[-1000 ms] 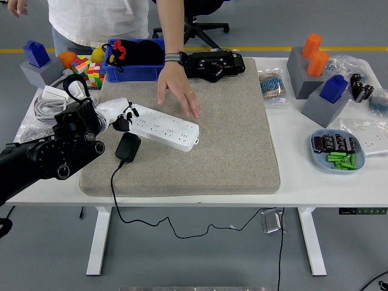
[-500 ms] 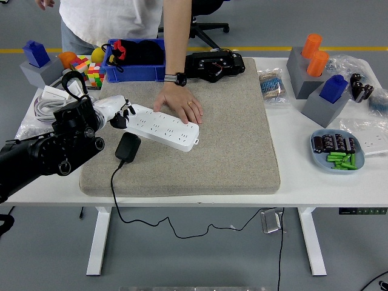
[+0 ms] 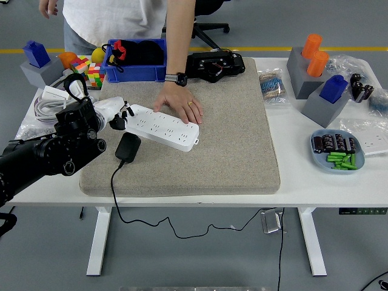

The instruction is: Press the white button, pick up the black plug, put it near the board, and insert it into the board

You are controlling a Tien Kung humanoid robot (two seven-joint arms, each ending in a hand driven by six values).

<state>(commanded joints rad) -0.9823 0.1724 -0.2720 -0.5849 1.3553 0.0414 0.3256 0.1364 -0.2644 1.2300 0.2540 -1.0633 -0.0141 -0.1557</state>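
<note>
Left robot hand [image 3: 116, 115] at the board's [image 3: 163, 127] left end, fingers too small to tell, person's hand [image 3: 180, 102] pressing on the board, black plug [image 3: 128, 147] just beside it on the grey mat [image 3: 230, 139], near the counter's [image 3: 303, 182] left edge

One white power strip [image 3: 162, 127], one black plug [image 3: 128, 147]. Two orange cylinders [image 3: 313, 53] and two blue blocks [image 3: 36, 53]. One robot hand [image 3: 115, 113], two human hands [image 3: 180, 102].

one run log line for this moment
left hand: at power strip left end | black plug: on mat, untouched | person's hand: on strip | right hand: out of view
</note>
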